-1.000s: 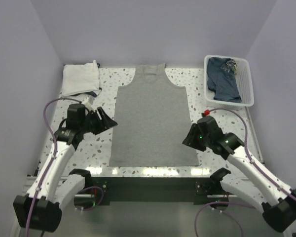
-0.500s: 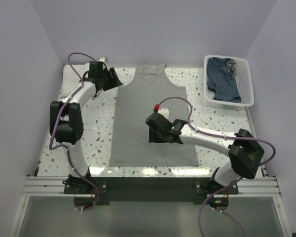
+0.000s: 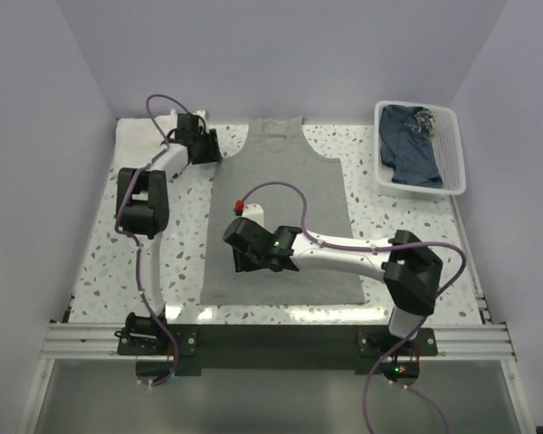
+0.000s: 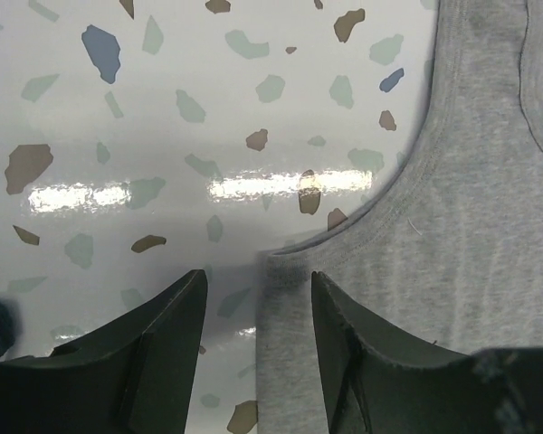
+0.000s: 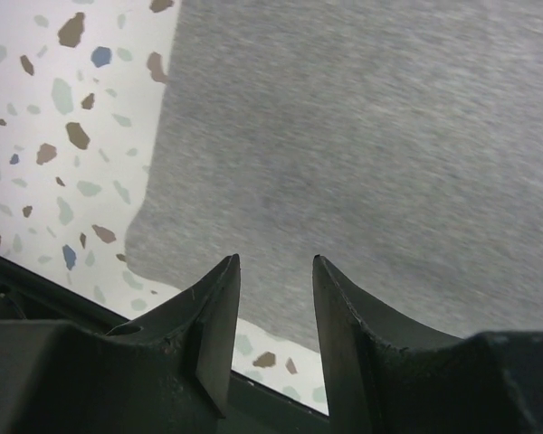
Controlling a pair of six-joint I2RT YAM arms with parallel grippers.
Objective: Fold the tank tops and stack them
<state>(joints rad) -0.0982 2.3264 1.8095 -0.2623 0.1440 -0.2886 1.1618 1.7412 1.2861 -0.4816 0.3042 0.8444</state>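
Top external view: grey top flat in the middle

I see the grey tank top (image 3: 281,217) spread flat in the middle of the table (image 3: 176,244), with its neck at the far side. Its edges look straight. My left gripper (image 3: 213,149) hangs open by the left armhole. My right gripper (image 3: 242,262) hangs open over the near left corner. There is bare table on both sides. A folded white tank top (image 3: 134,138) sits far left. A basket (image 3: 451,154) stands far right.

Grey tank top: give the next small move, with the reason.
Probably lower the left end effector and pinch the grey tank top's armhole corner. That corner lies flat on the table, just ahead and between the open jaws, and nothing is gripped yet.
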